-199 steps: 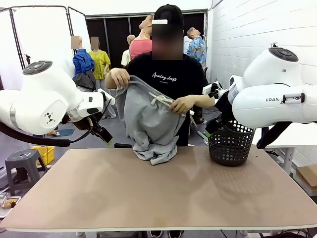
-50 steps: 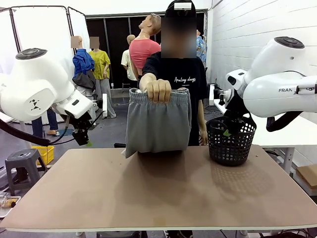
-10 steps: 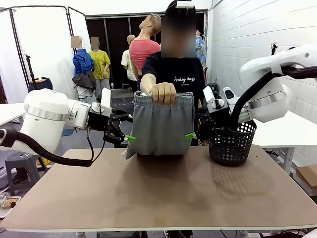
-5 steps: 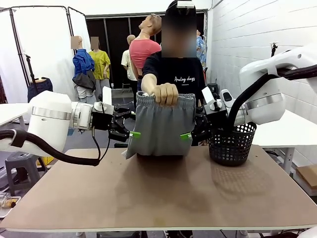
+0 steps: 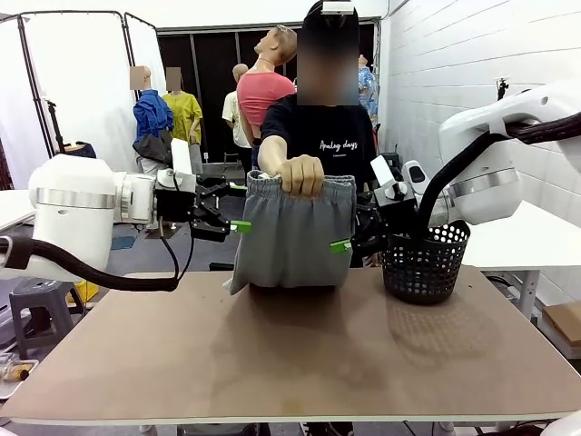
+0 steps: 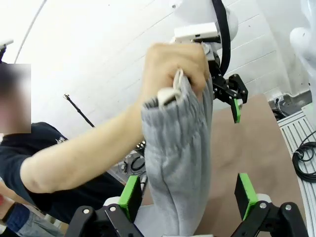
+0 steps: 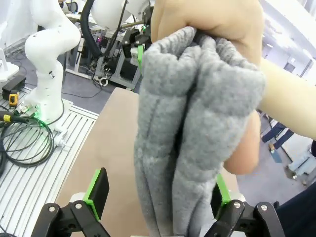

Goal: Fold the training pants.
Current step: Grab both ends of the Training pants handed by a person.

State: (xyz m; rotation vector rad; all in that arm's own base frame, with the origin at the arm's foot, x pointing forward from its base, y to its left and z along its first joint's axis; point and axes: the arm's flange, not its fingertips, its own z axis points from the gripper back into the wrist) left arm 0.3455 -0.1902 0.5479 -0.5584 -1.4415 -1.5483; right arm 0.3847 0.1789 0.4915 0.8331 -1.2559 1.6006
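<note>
While a hand (image 5: 301,174) bunches the waistband (image 5: 338,182), folded grey pants (image 5: 292,234) hang above the table (image 5: 272,363) — left gripper (image 6: 187,196) and right gripper (image 7: 158,192) gape wide astride them, clamping nothing.

Centre frame: training pants (image 5: 292,232) hanging from a hand (image 5: 304,173) above, lower end above the table (image 5: 290,363). At their left edge, left gripper (image 5: 236,226); at right edge, right gripper (image 5: 341,244). Farther right, on table, basket (image 5: 427,265).

Training pants (image 6: 180,163) btm cut off at wrist-view edge; top mid hidden in person's hand (image 5: 302,173)
</note>
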